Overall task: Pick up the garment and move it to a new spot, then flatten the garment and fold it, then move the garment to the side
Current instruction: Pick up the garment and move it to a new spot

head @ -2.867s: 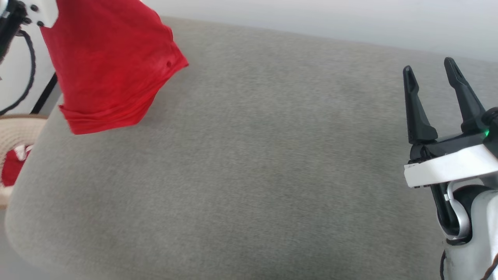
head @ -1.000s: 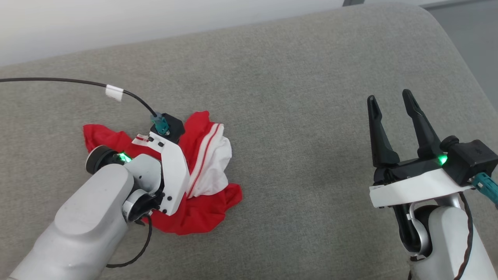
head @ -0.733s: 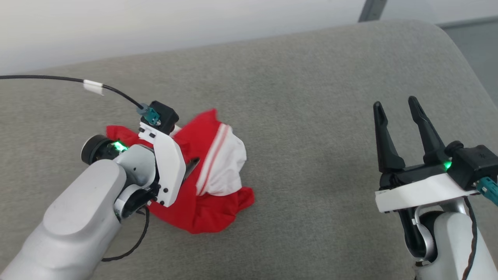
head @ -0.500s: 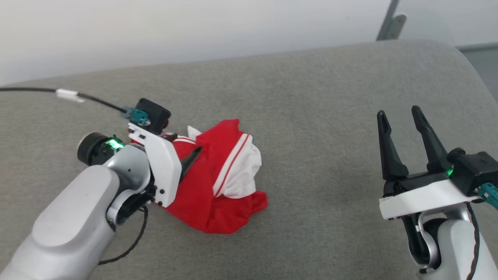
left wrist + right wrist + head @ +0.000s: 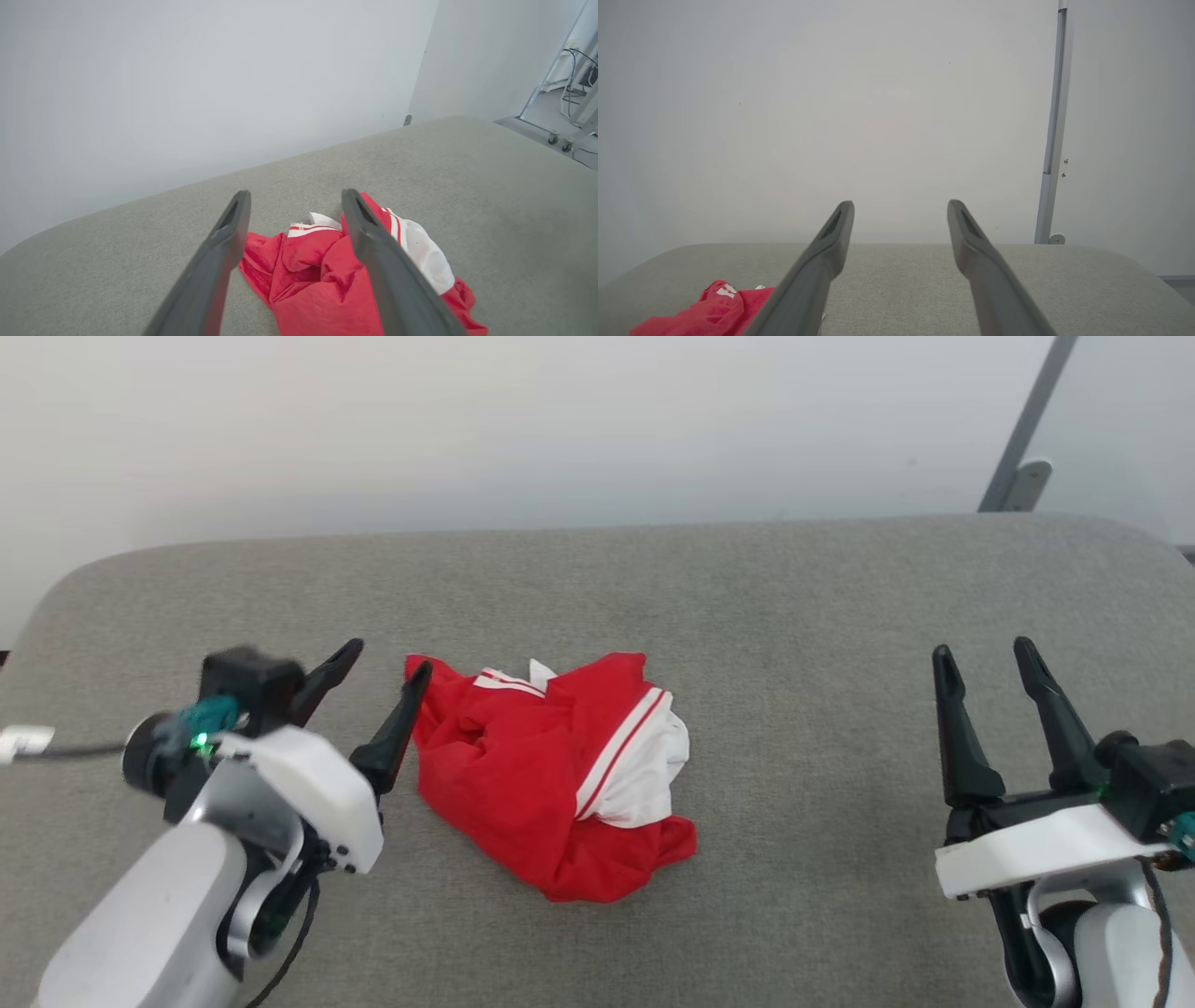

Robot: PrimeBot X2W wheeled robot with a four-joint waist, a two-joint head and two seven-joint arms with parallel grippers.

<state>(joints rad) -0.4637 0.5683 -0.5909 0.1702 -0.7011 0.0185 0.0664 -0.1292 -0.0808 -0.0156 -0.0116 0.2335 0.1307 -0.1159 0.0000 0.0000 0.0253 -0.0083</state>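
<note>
The garment [image 5: 551, 775] lies crumpled in a heap on the grey cushioned surface [image 5: 747, 616], red with a white striped sleeve on its right. My left gripper [image 5: 385, 663] is open just left of the heap, its right fingertip close to the red edge and nothing held. In the left wrist view the garment [image 5: 322, 261] sits beyond and under the spread fingers. My right gripper [image 5: 980, 651] stands open and empty far to the right. The right wrist view catches the garment [image 5: 700, 310] at its lower left.
A pale wall rises behind the surface's far edge. A grey metal pole [image 5: 1022, 439] stands at the back right. A black cable with white tape [image 5: 28, 742] trails from my left wrist. Bare cushion lies between the heap and my right gripper.
My left gripper has opened, let go of the garment and drawn back to its left. The garment now rests on the surface. The head camera has tilted up. The right gripper stays open.
</note>
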